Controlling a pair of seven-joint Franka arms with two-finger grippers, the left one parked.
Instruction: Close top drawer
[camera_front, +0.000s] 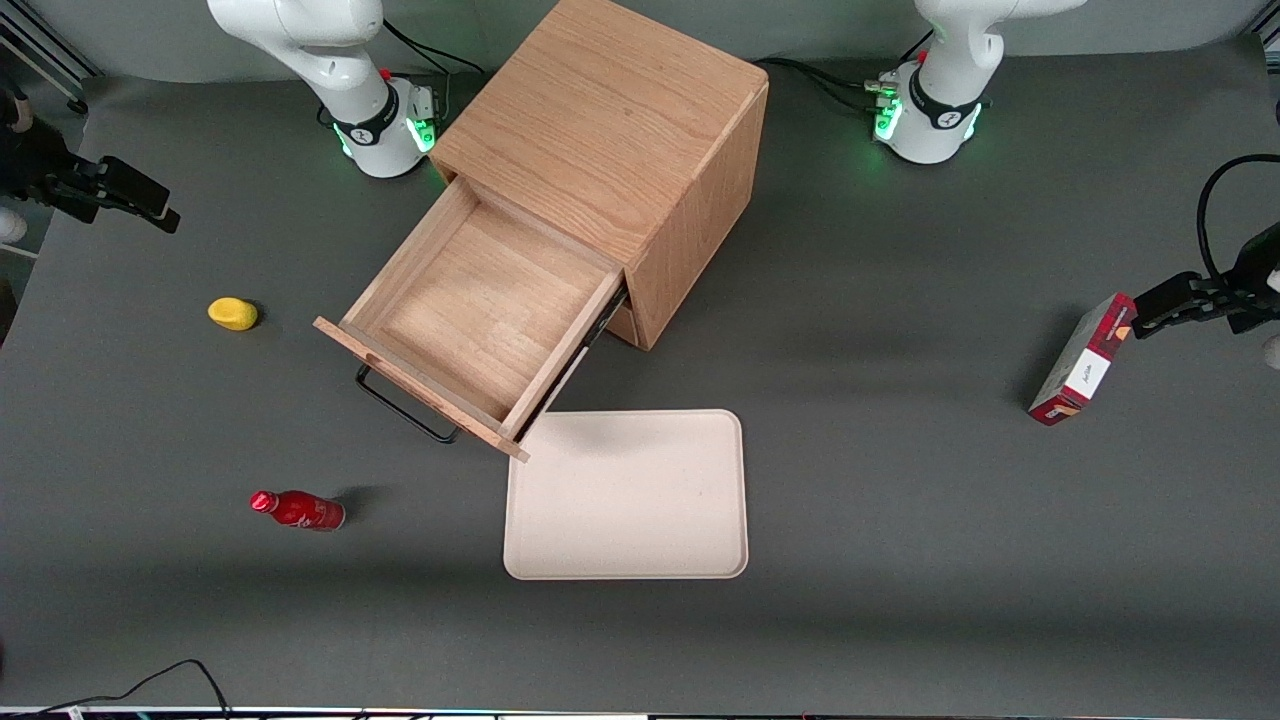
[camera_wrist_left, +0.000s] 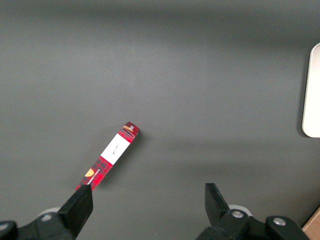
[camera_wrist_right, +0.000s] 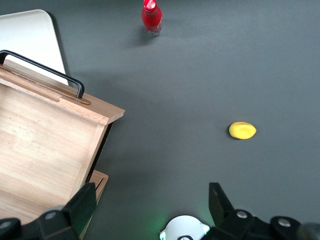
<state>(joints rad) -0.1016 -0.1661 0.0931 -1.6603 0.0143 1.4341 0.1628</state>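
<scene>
we see the top drawer (camera_front: 470, 315) pulled well out of the wooden cabinet (camera_front: 610, 150), its shallow tray bare, its black wire handle (camera_front: 400, 405) facing the front camera. our gripper (camera_wrist_right: 150, 210) hangs high above the table toward the working arm's end, fingers (camera_wrist_right: 82, 205) spread apart and holding nothing. a beige tray (camera_front: 627, 495) lies just beside the drawer front, nearer the camera, nothing on it. a yellow lemon (camera_front: 232, 313) and a red bottle (camera_front: 298, 509) lie near the drawer; a red box (camera_front: 1082, 360) lies toward the parked arm's end.
</scene>
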